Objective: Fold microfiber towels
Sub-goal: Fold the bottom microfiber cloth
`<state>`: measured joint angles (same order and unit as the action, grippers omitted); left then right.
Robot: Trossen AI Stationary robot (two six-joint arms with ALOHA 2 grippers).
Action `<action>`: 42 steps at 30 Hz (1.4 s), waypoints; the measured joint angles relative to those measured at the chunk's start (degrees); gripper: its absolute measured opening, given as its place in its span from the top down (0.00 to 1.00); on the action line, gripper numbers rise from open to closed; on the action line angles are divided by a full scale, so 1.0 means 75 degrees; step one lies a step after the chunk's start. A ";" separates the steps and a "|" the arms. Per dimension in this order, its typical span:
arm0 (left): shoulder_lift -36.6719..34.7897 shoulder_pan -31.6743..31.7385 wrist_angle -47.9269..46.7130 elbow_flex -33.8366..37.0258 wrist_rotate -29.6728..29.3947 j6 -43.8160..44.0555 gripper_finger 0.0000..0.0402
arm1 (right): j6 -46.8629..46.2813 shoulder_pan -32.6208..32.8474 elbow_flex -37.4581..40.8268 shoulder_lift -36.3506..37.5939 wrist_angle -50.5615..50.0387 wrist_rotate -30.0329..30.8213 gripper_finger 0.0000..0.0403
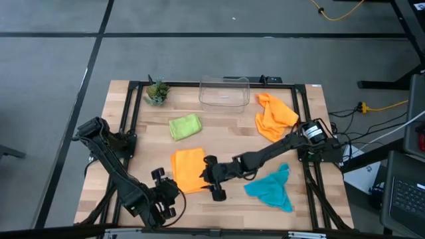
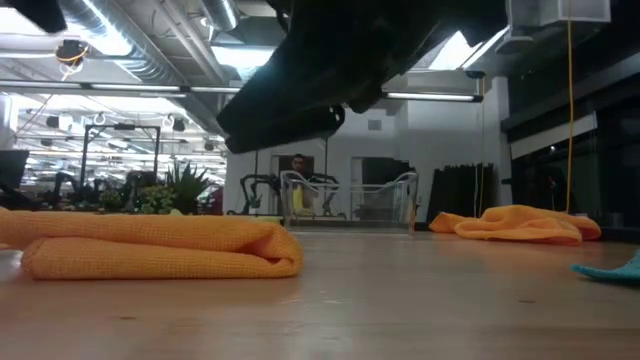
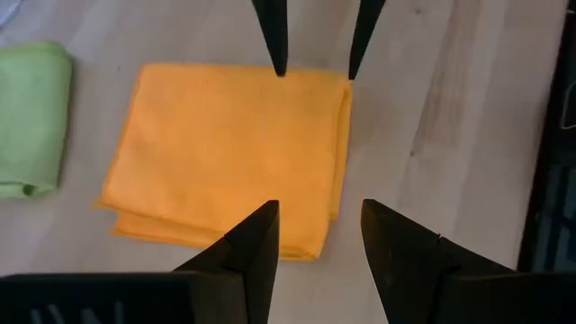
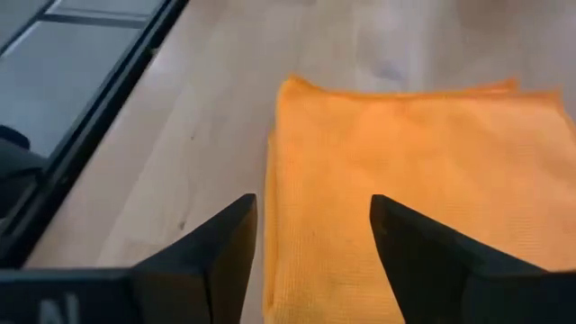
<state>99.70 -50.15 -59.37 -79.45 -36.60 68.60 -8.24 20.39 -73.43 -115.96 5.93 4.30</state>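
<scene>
A folded orange towel (image 1: 188,169) lies flat on the table near its front edge, and both grippers hover over it. My left gripper (image 3: 319,238) is open at its left edge (image 1: 169,184). My right gripper (image 4: 315,238) is open over its right edge (image 1: 204,174); its two fingertips (image 3: 279,63) also show in the left wrist view. In the low view the towel (image 2: 150,245) lies under the dark arm, apart from it. A folded lime green towel (image 1: 184,126) lies farther back. A crumpled orange towel (image 1: 273,116) lies at the back right, a crumpled teal towel (image 1: 272,188) at the front right.
A clear plastic bin (image 1: 224,91) stands at the far edge in the middle, with a small potted plant (image 1: 157,91) to its left. A black frame (image 1: 126,119) runs along the table's sides. Bare wood shows between the towels.
</scene>
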 joint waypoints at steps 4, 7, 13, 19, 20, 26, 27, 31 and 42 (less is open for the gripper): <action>0.0000 0.0062 0.0530 0.0346 0.0003 0.0167 0.62 | -0.0117 0.0097 -0.0002 0.0000 -0.0232 0.0379 0.45; 0.0000 0.0281 0.1040 0.0704 0.0012 0.0215 0.62 | -0.0817 0.0102 -0.0002 0.0000 -0.0326 0.0876 0.45; 0.0000 0.0965 0.1332 0.1333 0.0102 0.0181 0.62 | -0.2137 -0.0068 -0.0002 0.0000 -0.1762 0.1614 0.45; 0.0003 0.1589 0.1525 0.1717 0.0467 -0.0318 0.62 | -0.2234 -0.0156 0.0001 0.0000 -0.2535 0.1020 0.45; 0.0003 0.1651 0.1582 0.1759 0.0520 -0.0414 0.62 | -0.2240 -0.0156 0.0001 0.0000 -0.2501 0.1022 0.45; 0.0003 0.1920 0.2062 0.1936 0.0572 -0.0692 0.62 | -0.2242 -0.0156 0.0001 0.0000 -0.2443 0.1017 0.45; 0.0003 0.1953 0.2155 0.1954 0.0591 -0.0691 0.62 | -0.2238 -0.0156 -0.0001 0.0000 -0.2392 0.1012 0.45; 0.0003 0.1967 0.2227 0.1988 0.0948 -0.1037 0.62 | -0.1574 -0.0109 -0.0002 0.0000 -0.2112 0.0764 0.45; 0.0003 0.1360 0.3200 0.1988 0.1042 -0.1819 0.62 | -0.0011 0.0248 -0.0002 0.0000 -0.1310 0.0071 0.45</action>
<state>99.72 -39.94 -35.37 -64.53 -28.78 54.96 -8.32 22.26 -73.45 -115.96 -3.90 4.83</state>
